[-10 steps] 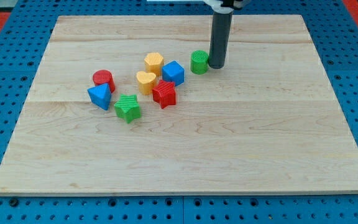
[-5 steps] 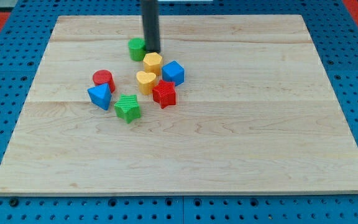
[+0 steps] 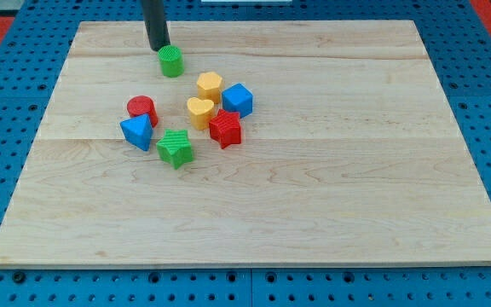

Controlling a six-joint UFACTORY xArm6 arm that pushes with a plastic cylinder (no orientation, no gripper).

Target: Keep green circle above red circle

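- End effector: the arm ends in a plain dark rod with no jaws, so it neither opens nor closes on anything and grips nothing. My tip (image 3: 158, 47) rests on the surface (image 3: 331, 196) near the view's top left.
- My tip stands just up and to the view's left of the green circle (image 3: 171, 61), very close to it; whether the two touch cannot be told.
- The green circle sits toward the view's top, apart from the other blocks.
- The red circle (image 3: 141, 109) lies below it and a little to the view's left, touching or nearly touching the blue triangle (image 3: 136, 131) just under it.
- The green star (image 3: 175, 147) sits to the view's right of the blue triangle, lowest of the group.
- To the view's right cluster the yellow hexagon (image 3: 210, 86), the yellow heart (image 3: 199, 111), the blue cube (image 3: 238, 100) and the red star (image 3: 225, 129), packed closely together.
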